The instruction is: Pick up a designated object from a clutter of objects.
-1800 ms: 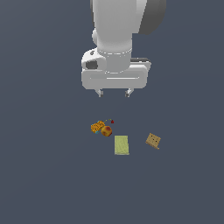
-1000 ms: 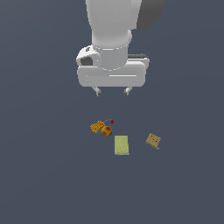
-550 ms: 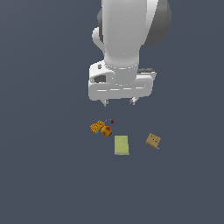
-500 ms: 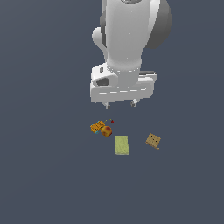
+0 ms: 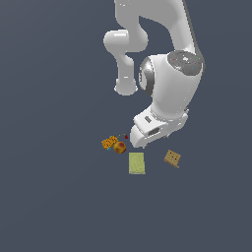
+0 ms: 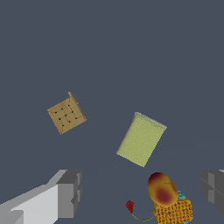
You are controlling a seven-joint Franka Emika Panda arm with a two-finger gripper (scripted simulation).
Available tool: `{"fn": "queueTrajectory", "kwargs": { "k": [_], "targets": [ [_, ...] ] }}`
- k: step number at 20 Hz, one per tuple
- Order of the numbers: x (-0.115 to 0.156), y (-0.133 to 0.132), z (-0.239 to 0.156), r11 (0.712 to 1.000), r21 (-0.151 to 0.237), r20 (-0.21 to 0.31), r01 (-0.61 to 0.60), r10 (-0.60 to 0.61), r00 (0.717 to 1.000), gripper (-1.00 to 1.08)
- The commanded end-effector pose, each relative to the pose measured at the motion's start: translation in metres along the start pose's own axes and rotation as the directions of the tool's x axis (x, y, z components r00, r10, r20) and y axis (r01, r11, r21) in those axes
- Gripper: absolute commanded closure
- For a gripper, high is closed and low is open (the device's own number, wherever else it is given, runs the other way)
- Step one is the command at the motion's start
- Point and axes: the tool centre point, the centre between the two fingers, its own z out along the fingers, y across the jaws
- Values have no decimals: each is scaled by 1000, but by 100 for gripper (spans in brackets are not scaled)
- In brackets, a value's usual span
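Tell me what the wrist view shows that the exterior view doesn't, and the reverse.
Only the wrist view shows the end effector with both fingers spread apart and nothing between them and the dark dots on the tan square box. Only the exterior view shows the white arm leaning over the clutter. Both show the box, the pale yellow-green rectangle, the orange-red ball and the orange speckled lump, all apart from the box.

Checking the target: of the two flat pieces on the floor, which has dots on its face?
The tan-brown square box, alone toward the exterior view's right. The pale yellow-green rectangle beside the orange fruit is plain and longer.
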Motion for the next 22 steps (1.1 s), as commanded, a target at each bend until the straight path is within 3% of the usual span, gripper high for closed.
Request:
{"fn": "queueTrajectory", "kwargs": {
  "k": [1, 12, 17, 22],
  "targets": [
    [13, -21, 27, 995, -2, 1, 102, -102, 995, -92],
    [42, -100, 117, 909, 13, -8, 417, -417, 909, -92],
    [45, -118, 136, 879, 19, -13, 476, -476, 879, -92],
    [45, -122, 139, 874, 21, -13, 486, -486, 874, -92]
  ]
}}
